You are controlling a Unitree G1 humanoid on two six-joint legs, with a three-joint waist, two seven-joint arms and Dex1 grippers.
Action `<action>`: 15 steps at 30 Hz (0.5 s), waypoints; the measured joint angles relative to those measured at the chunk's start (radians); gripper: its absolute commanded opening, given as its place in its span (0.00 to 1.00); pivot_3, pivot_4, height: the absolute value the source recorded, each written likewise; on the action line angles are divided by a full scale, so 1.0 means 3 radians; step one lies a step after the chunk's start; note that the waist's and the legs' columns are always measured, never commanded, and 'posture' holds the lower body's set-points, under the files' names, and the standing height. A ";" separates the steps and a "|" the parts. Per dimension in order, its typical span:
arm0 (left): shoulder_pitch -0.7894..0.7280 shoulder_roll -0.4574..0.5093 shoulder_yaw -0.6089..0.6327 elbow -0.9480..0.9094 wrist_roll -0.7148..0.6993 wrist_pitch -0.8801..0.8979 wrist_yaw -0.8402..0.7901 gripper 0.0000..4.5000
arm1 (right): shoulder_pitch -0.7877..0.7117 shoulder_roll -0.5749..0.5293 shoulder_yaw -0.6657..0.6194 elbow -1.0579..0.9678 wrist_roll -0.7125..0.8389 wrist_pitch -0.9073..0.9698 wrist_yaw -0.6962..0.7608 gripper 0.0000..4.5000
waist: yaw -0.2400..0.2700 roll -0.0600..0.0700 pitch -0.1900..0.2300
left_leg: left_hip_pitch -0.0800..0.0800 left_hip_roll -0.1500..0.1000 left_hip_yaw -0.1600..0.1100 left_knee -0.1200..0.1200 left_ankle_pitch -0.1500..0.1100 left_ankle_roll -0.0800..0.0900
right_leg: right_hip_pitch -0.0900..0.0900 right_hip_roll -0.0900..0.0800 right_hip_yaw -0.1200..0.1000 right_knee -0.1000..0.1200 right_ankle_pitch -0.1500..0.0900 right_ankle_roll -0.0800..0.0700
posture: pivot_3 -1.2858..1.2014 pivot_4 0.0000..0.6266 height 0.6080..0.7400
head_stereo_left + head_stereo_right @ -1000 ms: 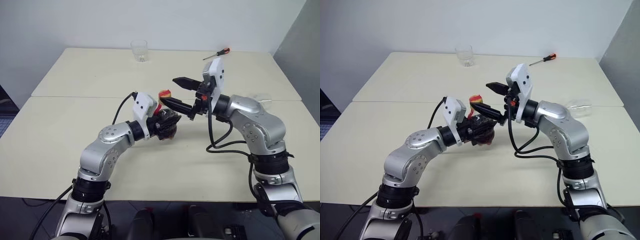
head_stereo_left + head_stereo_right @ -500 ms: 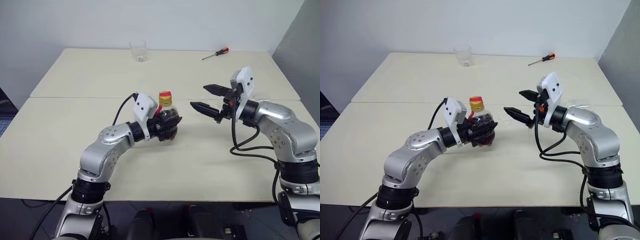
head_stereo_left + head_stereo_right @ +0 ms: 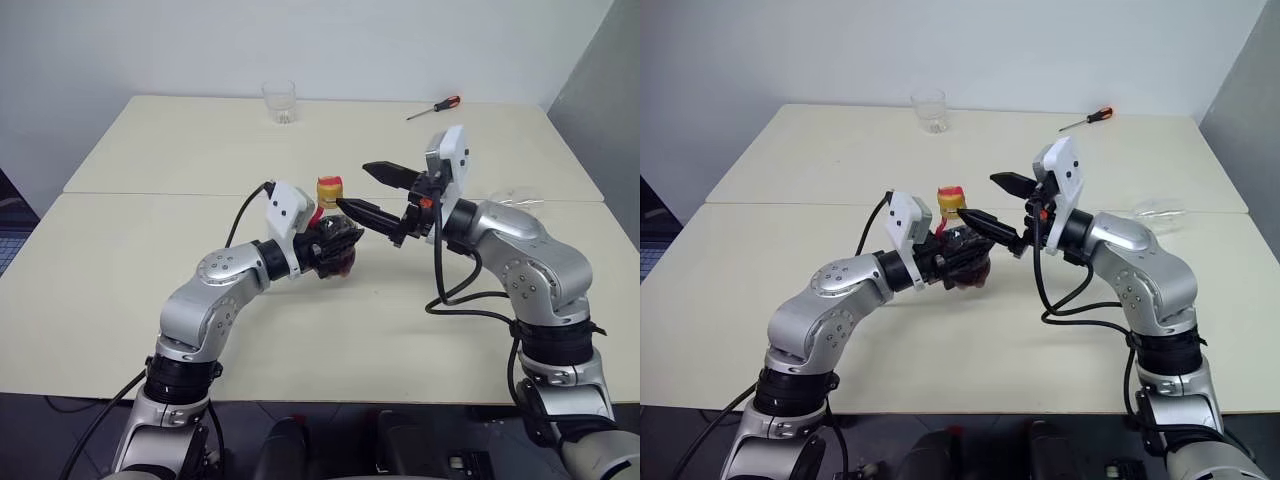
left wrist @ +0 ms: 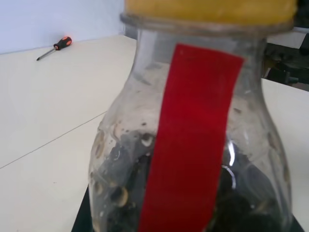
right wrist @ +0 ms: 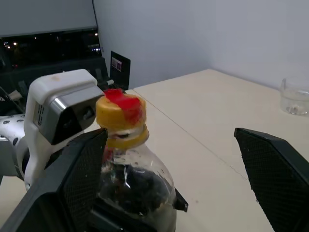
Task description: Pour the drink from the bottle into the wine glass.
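My left gripper is shut on the bottle, a squat clear one with a red strip and a yellow cap, held upright just above the table's middle. The dark drink fills its lower part. At cap height my right gripper stands open, one finger beside the cap and the other farther back. A clear glass piece near the table's right edge looks like the wine glass lying on its side, partly hidden behind my right arm.
A short clear tumbler stands at the far edge of the table. A screwdriver with a red handle lies at the far right. A seam between two tabletops runs across behind the bottle.
My right gripper, still open, swung out to the right half a second ago and has come back to the bottle's cap. The left arm has held the bottle in place.
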State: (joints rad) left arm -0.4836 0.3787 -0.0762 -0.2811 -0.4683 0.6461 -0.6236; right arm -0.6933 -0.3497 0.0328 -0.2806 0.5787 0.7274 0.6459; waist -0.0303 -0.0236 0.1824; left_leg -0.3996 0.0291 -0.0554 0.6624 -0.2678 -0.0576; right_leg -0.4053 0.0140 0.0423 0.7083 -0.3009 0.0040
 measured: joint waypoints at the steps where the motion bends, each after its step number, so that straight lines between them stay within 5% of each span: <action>1: 0.0000 -0.0004 -0.0007 0.0000 0.0000 0.0000 0.0000 0.39 | -0.0020 0.0025 0.0013 0.0002 -0.0004 -0.0001 -0.0006 1.00 | 0.0000 0.0000 0.0000 | 0.0000 0.0000 0.0000 0.0000 0.0000 0.0000 | 0.0000 0.0000 0.0000 0.0000 0.0000 0.0000 | 0.52 0.24 1.00; 15: 0.0000 -0.0032 -0.0020 0.0000 0.0008 -0.0002 0.0000 0.39 | -0.0051 0.0002 0.0029 0.0033 -0.0018 -0.0001 0.0038 1.00 | 0.0000 0.0000 0.0000 | 0.0001 0.0000 -0.0001 0.0000 0.0000 0.0000 | 0.0000 0.0000 -0.0001 0.0001 0.0000 0.0000 | 0.52 0.24 1.00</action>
State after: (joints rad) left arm -0.4836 0.3692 -0.0823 -0.2810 -0.4658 0.6456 -0.6235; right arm -0.7087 -0.3492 0.0415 -0.2707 0.5733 0.7272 0.6573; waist -0.0304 -0.0235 0.1825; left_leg -0.3995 0.0290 -0.0557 0.6624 -0.2678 -0.0576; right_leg -0.4053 0.0140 0.0421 0.7085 -0.3009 0.0039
